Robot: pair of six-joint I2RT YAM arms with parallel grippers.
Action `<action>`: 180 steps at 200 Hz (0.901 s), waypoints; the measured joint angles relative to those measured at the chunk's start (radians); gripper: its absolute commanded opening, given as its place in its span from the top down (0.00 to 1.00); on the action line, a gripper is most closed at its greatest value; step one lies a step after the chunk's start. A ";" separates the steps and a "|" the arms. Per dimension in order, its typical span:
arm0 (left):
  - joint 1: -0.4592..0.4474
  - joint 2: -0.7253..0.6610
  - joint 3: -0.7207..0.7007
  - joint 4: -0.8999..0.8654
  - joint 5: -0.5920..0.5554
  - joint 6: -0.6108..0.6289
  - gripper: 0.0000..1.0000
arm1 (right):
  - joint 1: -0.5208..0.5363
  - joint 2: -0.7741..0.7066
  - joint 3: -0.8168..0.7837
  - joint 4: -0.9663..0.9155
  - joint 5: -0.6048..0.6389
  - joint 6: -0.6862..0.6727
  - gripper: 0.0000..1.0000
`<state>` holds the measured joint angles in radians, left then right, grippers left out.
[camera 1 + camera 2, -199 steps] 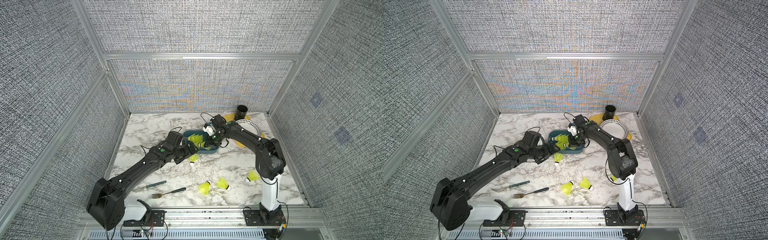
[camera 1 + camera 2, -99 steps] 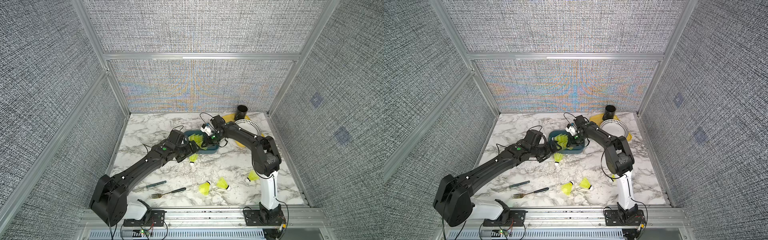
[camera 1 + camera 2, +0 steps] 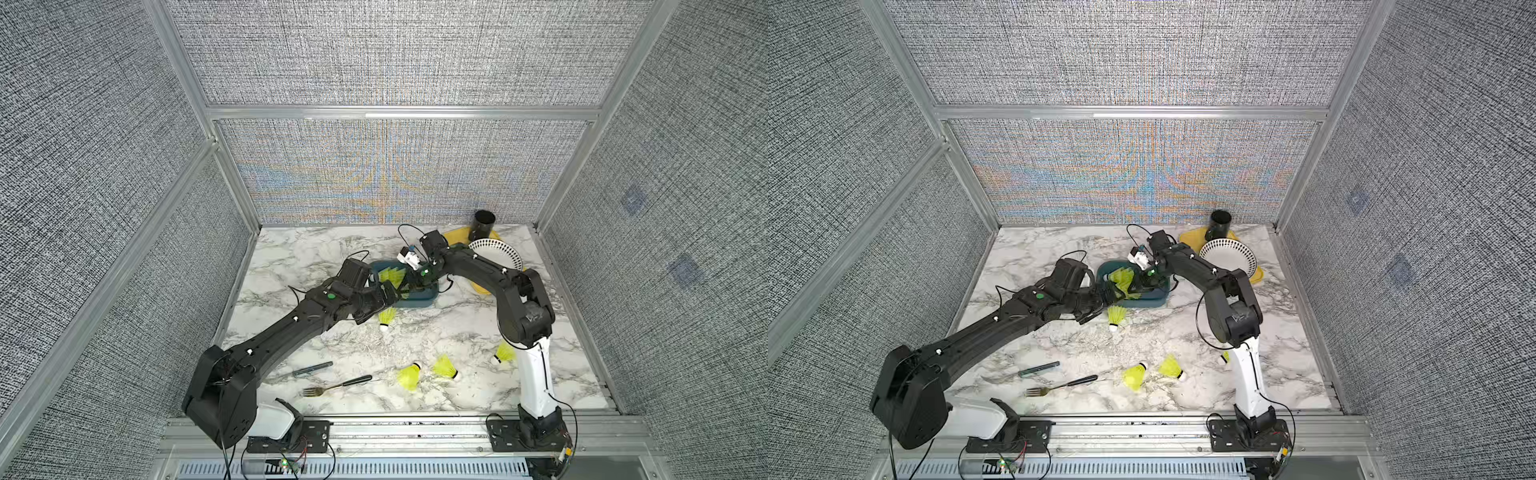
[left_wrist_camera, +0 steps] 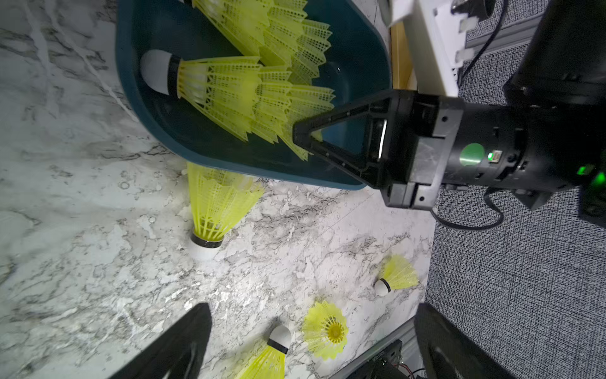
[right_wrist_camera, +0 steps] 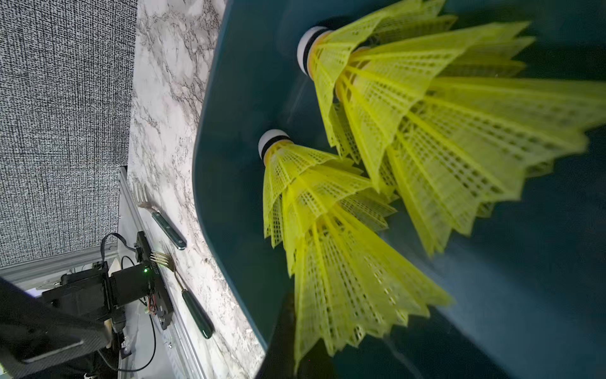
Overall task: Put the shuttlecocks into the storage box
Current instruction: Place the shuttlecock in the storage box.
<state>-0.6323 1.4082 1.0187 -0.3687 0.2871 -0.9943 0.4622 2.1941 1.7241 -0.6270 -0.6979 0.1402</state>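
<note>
The teal storage box (image 3: 420, 300) (image 3: 1156, 297) sits mid-table with several neon yellow shuttlecocks (image 4: 226, 88) nested inside it. My right gripper (image 3: 409, 286) (image 4: 296, 134) reaches into the box, shut on the skirt rim of a shuttlecock (image 5: 344, 272) lying there. My left gripper (image 4: 311, 344) (image 3: 376, 301) hangs open and empty at the box's near left side. Against the box's front wall stands one shuttlecock (image 3: 386, 318) (image 4: 216, 203), tip down. Two more (image 3: 409, 376) (image 3: 445, 368) lie near the front, and another (image 3: 503, 353) beside the right arm's base.
A fork (image 3: 336, 384) and a teal-handled utensil (image 3: 309, 369) lie at the front left. Behind the box on the right are a white dotted bowl (image 3: 496, 253), a yellow tray (image 3: 457, 239) and a black cup (image 3: 484, 222).
The right arm's elbow has shifted a little left while its gripper stayed shut over the box. The left arm has barely moved and stays open.
</note>
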 measured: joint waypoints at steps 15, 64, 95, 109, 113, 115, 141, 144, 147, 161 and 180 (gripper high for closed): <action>0.000 0.002 0.000 0.000 0.000 0.000 0.01 | 0.000 0.008 0.002 0.001 -0.013 -0.003 1.00; -0.002 0.002 0.000 0.000 0.000 0.000 0.01 | 0.000 0.032 0.014 0.002 -0.032 -0.007 1.00; -0.005 0.002 0.000 0.000 0.000 0.000 0.01 | -0.001 0.042 0.023 0.003 -0.036 -0.006 1.00; -0.007 0.002 0.000 0.000 0.000 0.000 0.01 | -0.001 0.044 0.023 0.002 -0.036 -0.006 1.00; -0.007 0.002 0.000 0.000 0.000 0.000 0.01 | -0.001 0.044 0.023 0.003 -0.036 -0.007 1.00; -0.007 0.002 0.000 0.000 0.000 0.000 0.01 | -0.001 0.044 0.023 0.003 -0.036 -0.006 1.00; -0.008 0.002 0.000 0.000 0.000 0.000 0.01 | -0.001 0.044 0.023 0.003 -0.036 -0.004 0.92; -0.008 0.001 0.000 0.000 0.000 0.000 0.01 | -0.001 0.043 0.023 0.003 -0.036 -0.004 0.91; -0.008 0.001 0.000 0.000 0.000 0.000 0.01 | -0.001 0.043 0.023 0.003 -0.035 -0.003 0.90; -0.008 -0.002 -0.001 0.000 0.000 0.000 0.01 | -0.001 0.037 0.021 0.002 -0.035 -0.003 0.86; -0.008 -0.010 -0.002 -0.002 0.000 0.000 0.01 | -0.002 0.023 0.015 0.005 -0.035 -0.003 0.81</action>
<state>-0.6399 1.3983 1.0168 -0.3702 0.2867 -0.9947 0.4599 2.2169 1.7390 -0.6216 -0.7326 0.1371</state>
